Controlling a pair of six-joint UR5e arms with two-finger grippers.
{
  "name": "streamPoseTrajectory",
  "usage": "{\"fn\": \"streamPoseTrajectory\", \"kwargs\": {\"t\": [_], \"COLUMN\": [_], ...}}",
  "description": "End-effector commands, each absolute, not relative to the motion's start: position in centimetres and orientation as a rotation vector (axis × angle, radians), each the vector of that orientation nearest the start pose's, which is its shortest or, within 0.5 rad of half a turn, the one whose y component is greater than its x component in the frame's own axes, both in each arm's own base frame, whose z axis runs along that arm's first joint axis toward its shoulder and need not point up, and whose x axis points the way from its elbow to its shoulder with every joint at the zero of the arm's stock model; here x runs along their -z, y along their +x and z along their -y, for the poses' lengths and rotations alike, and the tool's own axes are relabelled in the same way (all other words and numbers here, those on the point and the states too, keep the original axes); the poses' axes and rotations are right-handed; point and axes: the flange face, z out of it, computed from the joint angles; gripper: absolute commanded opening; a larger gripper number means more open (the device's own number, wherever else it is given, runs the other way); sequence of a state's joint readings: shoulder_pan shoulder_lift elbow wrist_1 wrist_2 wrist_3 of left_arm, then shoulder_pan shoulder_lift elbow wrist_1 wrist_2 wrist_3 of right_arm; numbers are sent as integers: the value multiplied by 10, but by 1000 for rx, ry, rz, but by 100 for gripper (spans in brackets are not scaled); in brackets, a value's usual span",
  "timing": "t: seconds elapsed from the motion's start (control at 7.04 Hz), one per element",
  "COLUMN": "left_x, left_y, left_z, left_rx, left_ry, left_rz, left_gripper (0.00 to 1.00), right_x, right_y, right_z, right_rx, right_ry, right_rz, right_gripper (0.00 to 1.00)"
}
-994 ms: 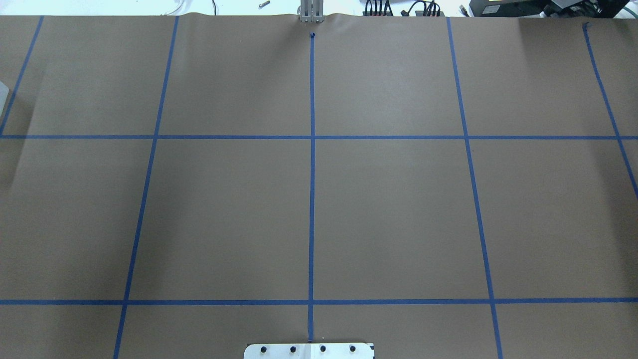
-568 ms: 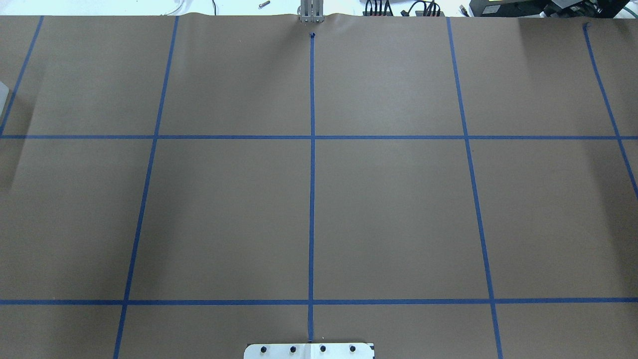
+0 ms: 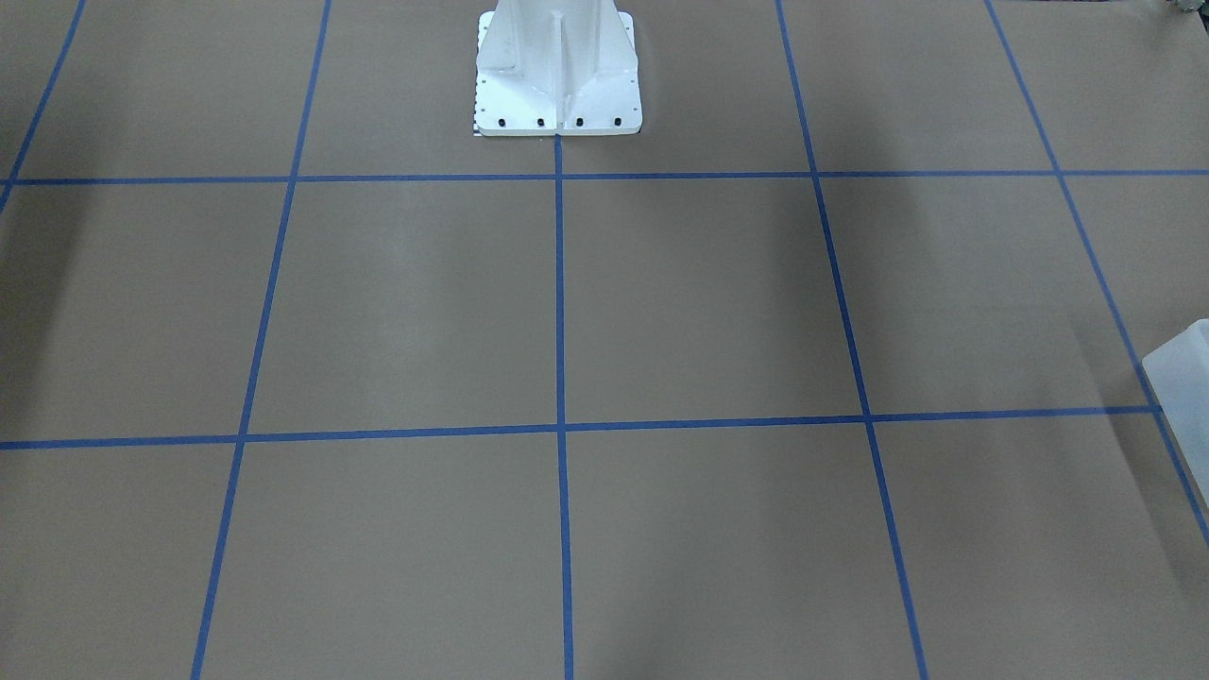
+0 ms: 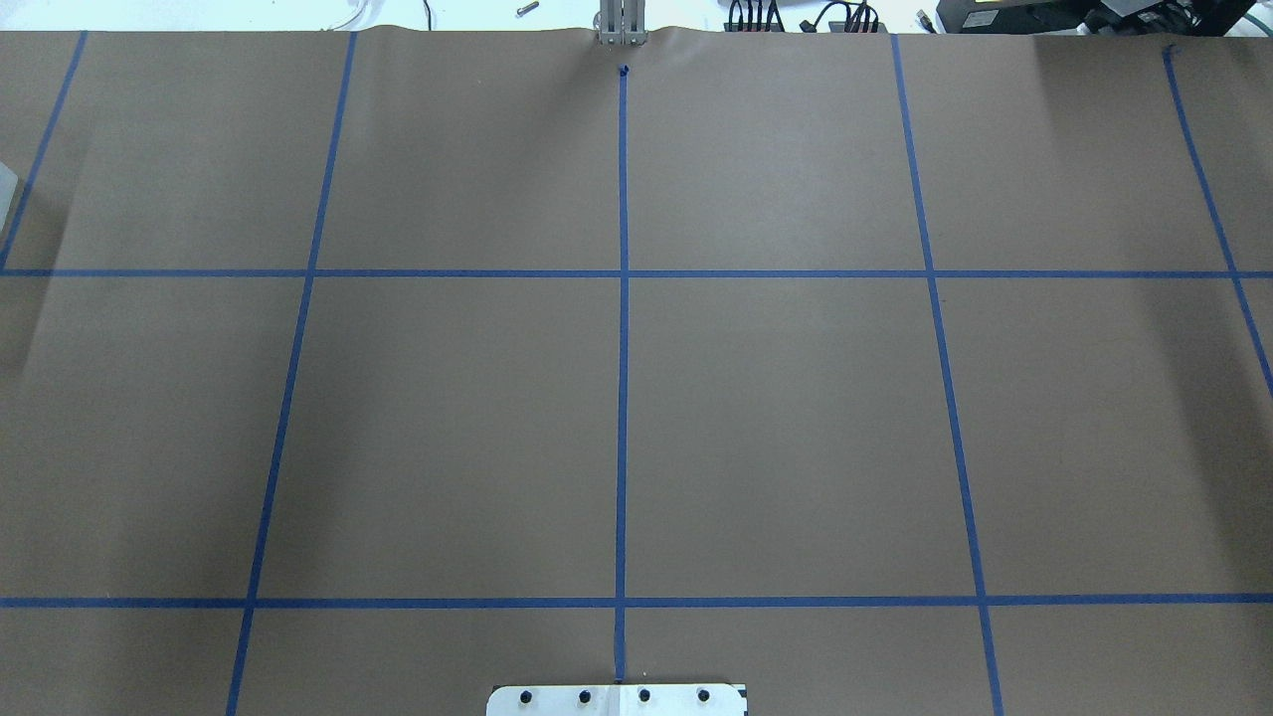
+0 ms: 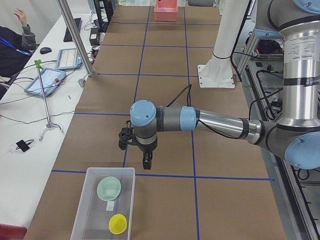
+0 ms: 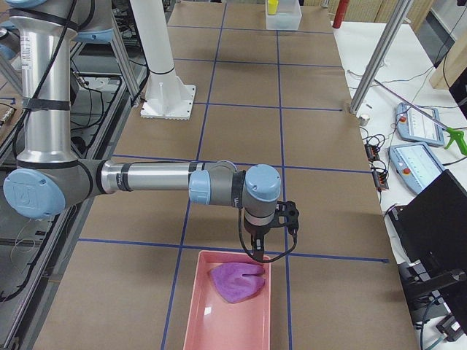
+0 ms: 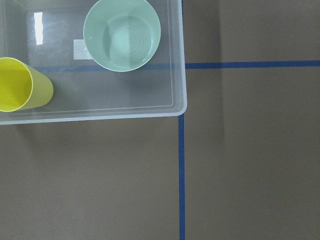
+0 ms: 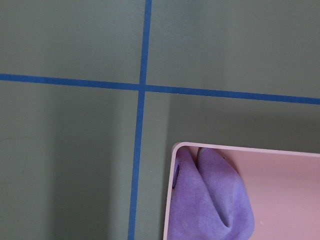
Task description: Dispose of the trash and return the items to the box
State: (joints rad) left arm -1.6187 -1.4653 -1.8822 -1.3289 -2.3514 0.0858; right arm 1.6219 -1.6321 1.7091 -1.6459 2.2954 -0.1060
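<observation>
A clear plastic box sits at the table's left end and holds a pale green bowl and a yellow cup. The left wrist view shows the box, the bowl and the cup from above. My left gripper hangs just beyond the box's far edge; I cannot tell whether it is open or shut. A pink tray at the right end holds a crumpled purple cloth, which also shows in the right wrist view. My right gripper hangs over the tray's far edge; I cannot tell its state.
The white robot pedestal stands at mid-table on brown paper with a blue tape grid. A corner of the clear box shows at the edge. Aluminium posts and an operators' bench with tablets flank the table.
</observation>
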Motion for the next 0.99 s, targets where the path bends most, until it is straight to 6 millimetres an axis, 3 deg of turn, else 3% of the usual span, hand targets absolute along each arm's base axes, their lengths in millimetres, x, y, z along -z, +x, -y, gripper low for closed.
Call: {"fn": "streamPoseTrajectory", "kwargs": {"t": [0.0,0.43,0.57,0.85], "left_x": [-569,-564,-564,-564], "left_y": [-84,-84,-84,-84], "left_z": [414,412,412,412], "left_rx": [-25,-31,-31,-31], "left_ry": [38,53,53,53], "left_rz": [-797,-787,-794,-794], "left_gripper": [100,100,100,100], "right_x": [-623,-617,-612,-614], "right_y": [89,89,90,91], "right_z": [463,456,464,463], "right_rx": [66,73,77,128], "right_ry": [77,88,110,231], "right_rz": [740,736,734,713], "right_gripper": [100,100,100,100]}}
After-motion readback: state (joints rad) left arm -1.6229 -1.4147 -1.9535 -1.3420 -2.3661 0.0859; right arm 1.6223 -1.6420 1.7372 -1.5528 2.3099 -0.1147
